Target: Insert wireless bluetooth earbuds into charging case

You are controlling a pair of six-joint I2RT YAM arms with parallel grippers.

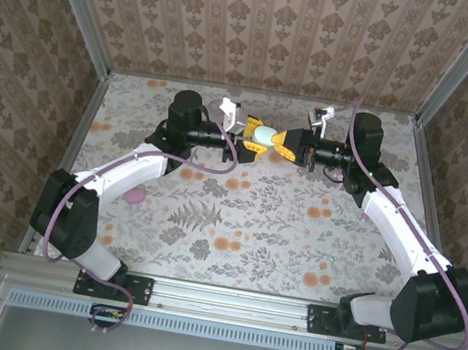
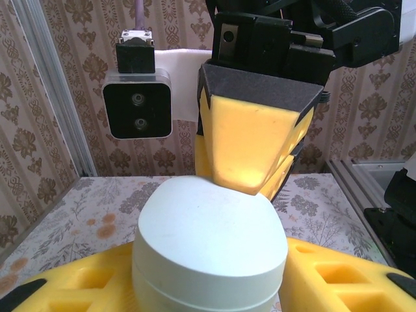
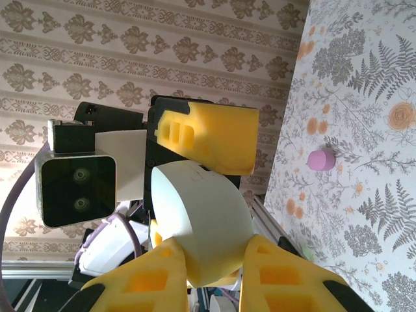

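The left gripper (image 2: 208, 289) is closing around the pale mint rounded plastic charging case (image 2: 208, 231) in the air. Head-on, the right gripper (image 3: 214, 279) is pinched tight on its far edge. A small pink rounded piece (image 1: 133, 197) lies well apart on the floral-patterned table (image 1: 260, 233), beside the left arm (image 1: 117, 175).

**Both arms, mirrored reach.** The left arm (image 1: 121, 176) and right arm (image 1: 401, 225) stand on bases at the near edge of the worktop (image 1: 251, 232) and extend toward its far side. Each bends inward at the elbow, so the forearms lie roughly level and point at each other. The left hand (image 1: 253, 144) and right hand (image 1: 284, 142) meet tip to tip above the far middle. The right is closed on the charging case (image 1: 264, 134), and the left is still closing around it from the opposite end. The left fingers (image 2: 71, 286) flank its sides, and the right fingers (image 3: 153, 279) pinch its narrow end.
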